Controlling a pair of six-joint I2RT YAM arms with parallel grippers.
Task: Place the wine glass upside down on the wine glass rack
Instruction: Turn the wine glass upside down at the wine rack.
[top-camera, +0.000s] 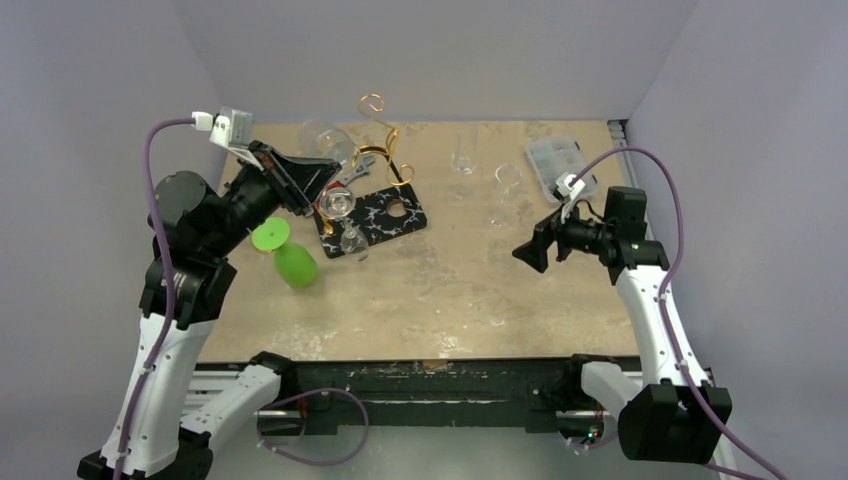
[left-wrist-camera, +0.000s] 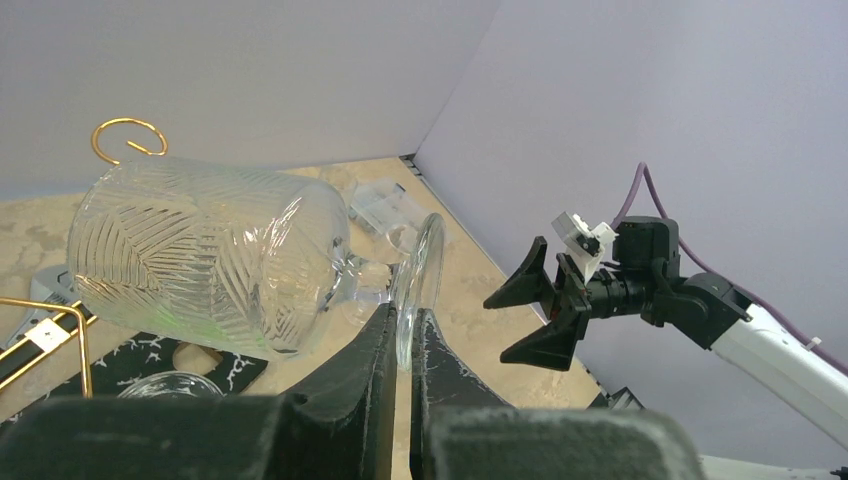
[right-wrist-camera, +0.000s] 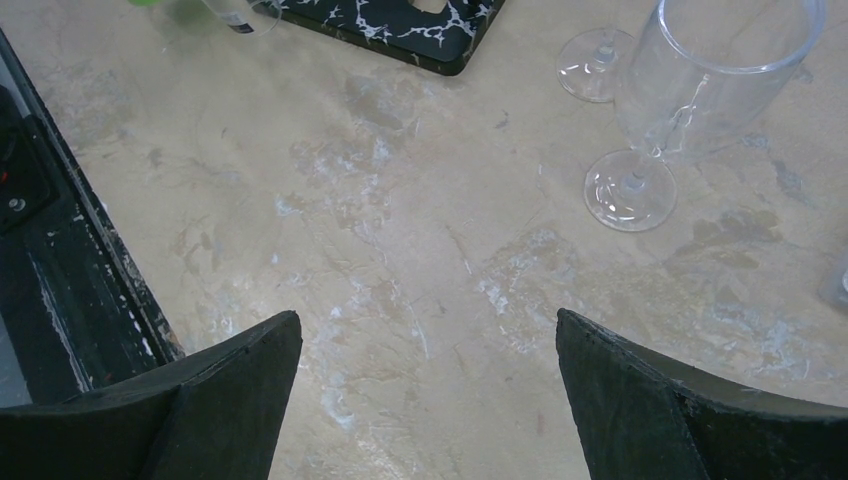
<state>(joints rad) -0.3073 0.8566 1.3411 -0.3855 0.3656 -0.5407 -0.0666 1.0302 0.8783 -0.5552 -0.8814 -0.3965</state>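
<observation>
A clear wine glass (left-wrist-camera: 210, 255) with a leaf-cut bowl lies tilted on its side in the air. My left gripper (left-wrist-camera: 405, 330) is shut on the edge of its round foot (left-wrist-camera: 422, 270). From above, the glass (top-camera: 322, 138) hangs at the back left beside the gold wire wine glass rack (top-camera: 378, 140), with the left gripper (top-camera: 328, 172) at its foot. A curled gold loop (left-wrist-camera: 128, 135) of the rack shows behind the bowl. My right gripper (top-camera: 530, 250) hovers open over bare table at the right, nothing between its fingers (right-wrist-camera: 240, 385).
A black white-veined board (top-camera: 385, 215) lies under the rack, with a small clear glass (top-camera: 336, 204) hanging upside down above it. A green glass (top-camera: 288, 255) hangs upside down from the rack at the left. Two clear glasses (top-camera: 463, 150) (right-wrist-camera: 700, 60) and a plastic box (top-camera: 558, 160) stand at the back right.
</observation>
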